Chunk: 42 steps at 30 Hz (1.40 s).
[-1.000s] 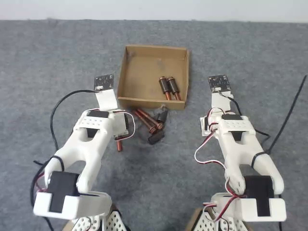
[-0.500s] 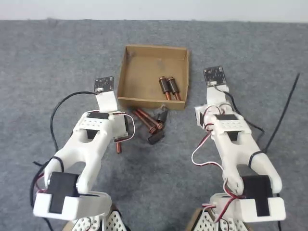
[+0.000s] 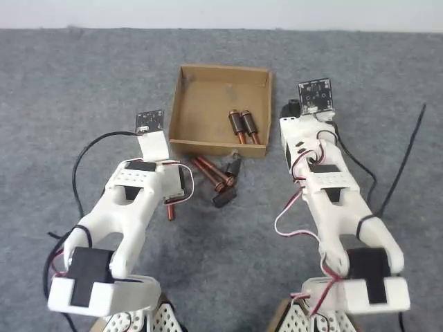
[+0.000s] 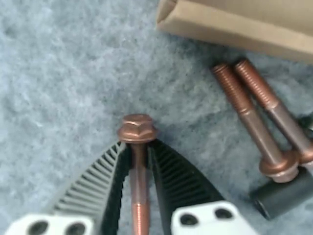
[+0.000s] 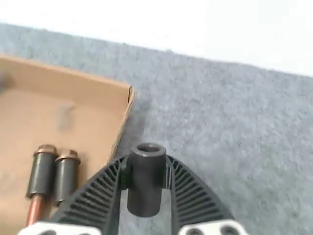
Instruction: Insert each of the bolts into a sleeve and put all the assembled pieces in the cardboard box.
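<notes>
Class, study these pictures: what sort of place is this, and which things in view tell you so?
Probably a robotics workbench or lab: two white arms side by side on a grey felt-covered table, the left hand holding a bolt, the right hand a sleeve, near a cardboard box.

Grey, fibrous mat [image 3: 76, 83] spans the whole working area. A pale, plain band [image 3: 221, 12] runs along its far edge. Light is even and diffuse; shadows are soft.
</notes>
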Tool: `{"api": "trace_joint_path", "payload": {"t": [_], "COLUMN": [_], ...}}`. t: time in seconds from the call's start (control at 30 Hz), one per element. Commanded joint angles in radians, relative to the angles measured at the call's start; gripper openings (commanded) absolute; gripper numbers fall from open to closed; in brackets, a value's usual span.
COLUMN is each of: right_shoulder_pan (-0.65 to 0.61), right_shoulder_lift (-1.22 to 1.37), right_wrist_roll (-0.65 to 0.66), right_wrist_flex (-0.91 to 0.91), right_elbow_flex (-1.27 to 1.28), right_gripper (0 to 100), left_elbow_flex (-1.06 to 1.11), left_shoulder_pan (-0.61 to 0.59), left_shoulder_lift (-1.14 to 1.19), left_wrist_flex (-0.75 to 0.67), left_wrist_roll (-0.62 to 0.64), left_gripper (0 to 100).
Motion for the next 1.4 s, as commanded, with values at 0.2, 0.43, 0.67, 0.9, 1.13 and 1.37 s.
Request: {"api": "trace_joint_path", "payload": {"t": [0.2, 0.43, 0.67, 0.9, 1.13, 1.37], "right_shoulder_pan": [0.002, 0.031, 0.097, 0.137, 0.099, 0.028], "right_shoulder_lift": [0.288, 0.499, 0.736, 0.863, 0.845, 0.788], "right_wrist_roll": [0.018, 0.018, 0.152, 0.181, 0.064, -0.006], "right_wrist_flex": [-0.723, -0.941, -0.957, -1.047, -1.270, -1.366], "right_elbow_flex": [-0.071, -0.204, -0.483, -0.539, -0.284, -0.052], "right_gripper": [0.6, 0.6, 0.6, 0.6, 0.6, 0.6], "left_elbow_flex": [0.007, 0.008, 0.007, 0.005, 0.004, 0.004], "left_shoulder_pan": [-0.008, -0.008, -0.008, -0.008, -0.008, -0.008], "left_shoulder_lift": [-0.071, -0.071, -0.071, -0.071, -0.071, -0.071], "left_wrist_flex": [-0.023, -0.023, -0.025, -0.026, -0.026, -0.026], "left_wrist_roll": [-0.011, -0.011, -0.011, -0.011, -0.011, -0.011], "left_gripper": [1, 1, 1, 1, 1, 1]}}
